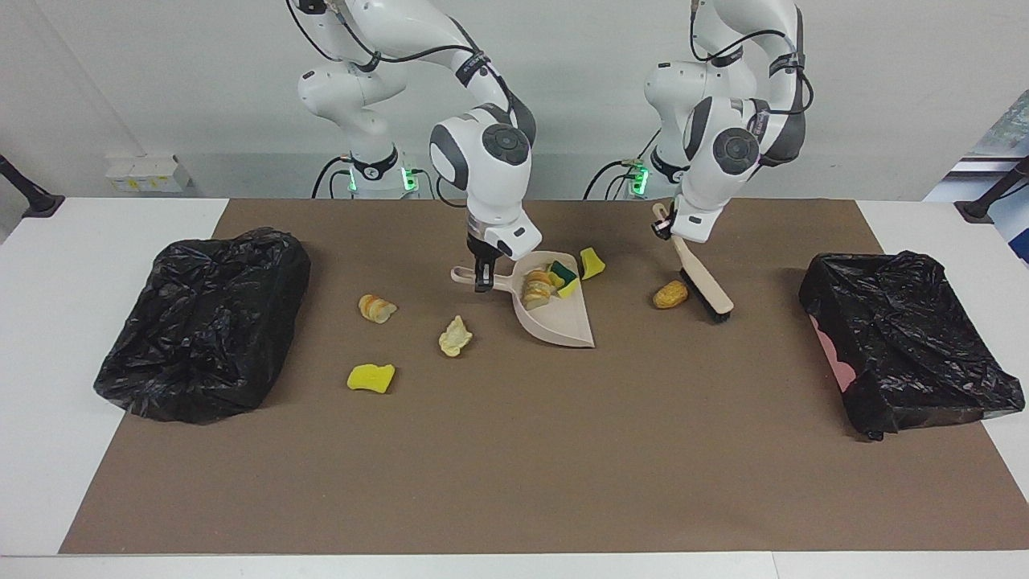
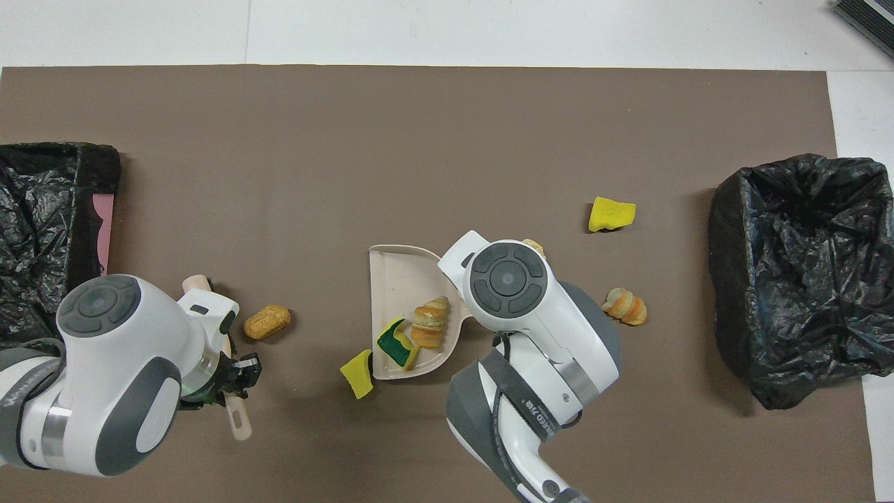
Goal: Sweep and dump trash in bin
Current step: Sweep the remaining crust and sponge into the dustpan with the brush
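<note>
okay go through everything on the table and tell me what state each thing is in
Dustpan: tilted, handle held by right gripper, holding a croissant and green-yellow sponge.
Brush: held by left gripper, bristles down beside bread roll.
Yellow wedge: loose beside dustpan.
Four scraps: loose on mat.
Both bins: open, bag-lined.
</note>
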Available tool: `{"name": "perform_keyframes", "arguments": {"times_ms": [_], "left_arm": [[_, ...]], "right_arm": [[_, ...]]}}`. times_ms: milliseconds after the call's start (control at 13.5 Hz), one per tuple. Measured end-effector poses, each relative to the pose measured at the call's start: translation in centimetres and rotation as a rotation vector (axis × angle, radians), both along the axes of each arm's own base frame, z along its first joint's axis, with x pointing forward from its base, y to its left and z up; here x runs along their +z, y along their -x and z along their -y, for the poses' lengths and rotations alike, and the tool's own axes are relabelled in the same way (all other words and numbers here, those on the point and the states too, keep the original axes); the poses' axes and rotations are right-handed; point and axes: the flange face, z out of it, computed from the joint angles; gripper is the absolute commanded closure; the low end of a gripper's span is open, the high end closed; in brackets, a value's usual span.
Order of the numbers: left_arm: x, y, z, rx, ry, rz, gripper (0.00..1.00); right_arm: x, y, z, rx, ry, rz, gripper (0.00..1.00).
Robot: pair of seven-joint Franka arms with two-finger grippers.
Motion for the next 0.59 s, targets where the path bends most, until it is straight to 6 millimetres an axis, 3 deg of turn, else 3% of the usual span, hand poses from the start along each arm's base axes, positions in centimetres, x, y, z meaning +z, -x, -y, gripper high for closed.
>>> {"name": "perform_keyframes", "arguments": {"times_ms": [591], "left_arm": [[-0.6,5.1,11.7,-0.091,0.157,0.013,1.0]], "right_arm": [[-0.1,0.6,-0.8,0.015,0.002,0.0,1.0]]}}
